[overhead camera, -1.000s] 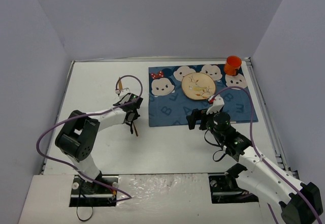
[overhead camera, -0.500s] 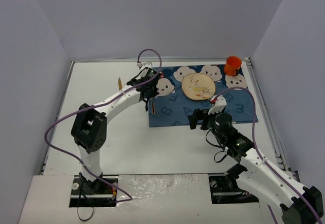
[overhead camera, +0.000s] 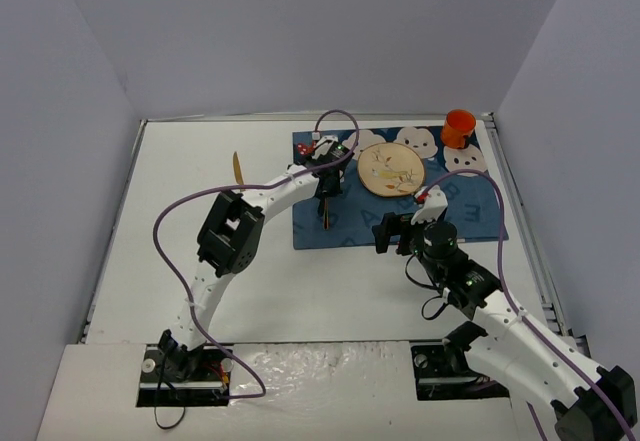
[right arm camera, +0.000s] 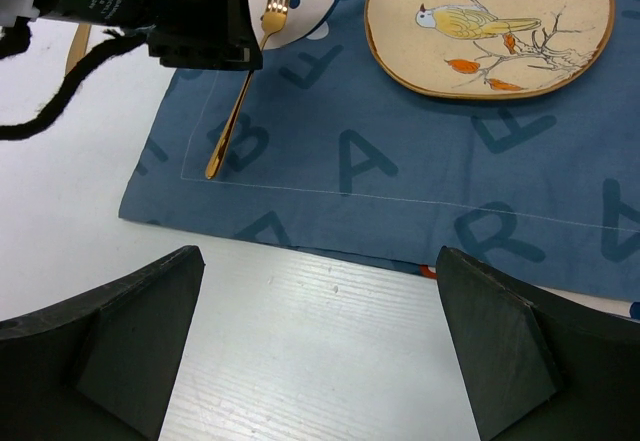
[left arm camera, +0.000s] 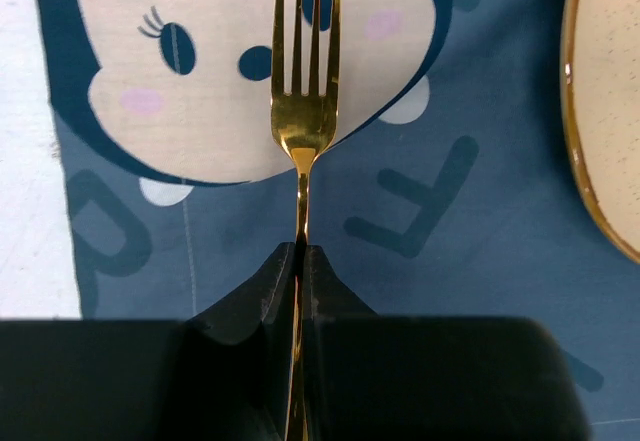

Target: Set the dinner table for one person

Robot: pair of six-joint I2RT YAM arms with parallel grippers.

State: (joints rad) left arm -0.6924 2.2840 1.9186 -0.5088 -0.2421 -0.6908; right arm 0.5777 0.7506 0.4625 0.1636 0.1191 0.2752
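Filling the middle of the top view, the dinner table, a large white flat rectangular tabletop with a thin metal rim, lies under both arms. On its far right part is spread a blue rectangular cloth mat printed with cartoon mouse faces and letters. A round beige plate with a brown rim rests on the mat's far half. A small orange cup stands at the mat's far right corner.

The left gripper hangs over the mat just left of the plate, its fingers pressed together on the thin handle of a gold metal fork. The right gripper hangs over the mat's near edge, its fingers spread wide with nothing between them. A thin gold metal knife lies on the bare table, left of the mat.

Only the top view shows the cup. Only the left wrist view shows the pinch from close, with the tines over one mouse face. Only the right wrist view clearly shows the bird on a branch painted on the plate, and the fork's whole length. The handle end is down near the stitched line by the mat's left edge; whether it touches the cloth I cannot tell.

One second ago the left gripper held the fork over the bare table, left of the mat. Half a second ago it was at the mat's far left corner. The right gripper, plate and cup have kept their places.
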